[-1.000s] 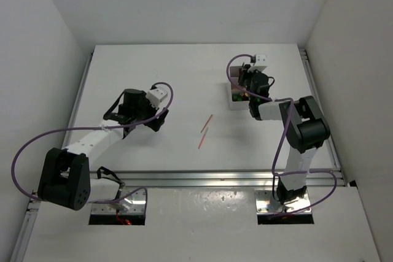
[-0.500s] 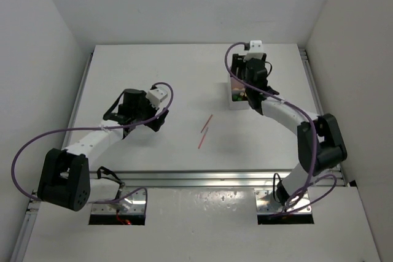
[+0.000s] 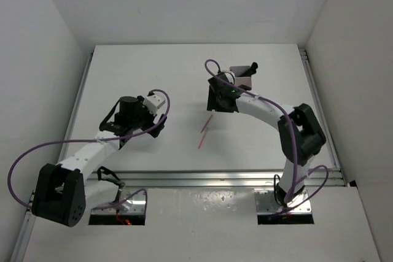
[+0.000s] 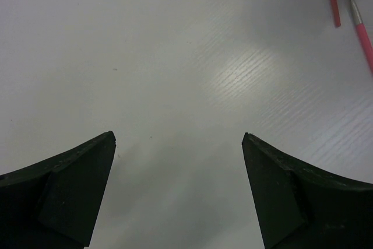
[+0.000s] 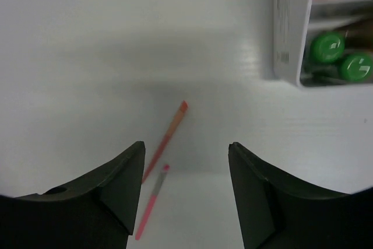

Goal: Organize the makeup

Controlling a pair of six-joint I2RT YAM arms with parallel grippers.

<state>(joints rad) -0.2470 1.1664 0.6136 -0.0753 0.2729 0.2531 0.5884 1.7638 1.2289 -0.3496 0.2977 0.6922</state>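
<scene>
While the right claw (image 5: 186, 150) gapes empty, both pencils (image 5: 170, 131) lie close below it.

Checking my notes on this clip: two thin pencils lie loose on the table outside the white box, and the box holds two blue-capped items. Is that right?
Not quite. The two caps in the white box are green, not blue, as the right wrist view shows. The two pencils do lie loose on the table outside the box.

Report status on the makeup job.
Left end effector, right end effector both open, empty. Two pencils loose on table near right one. Nothing blocking them.
</scene>
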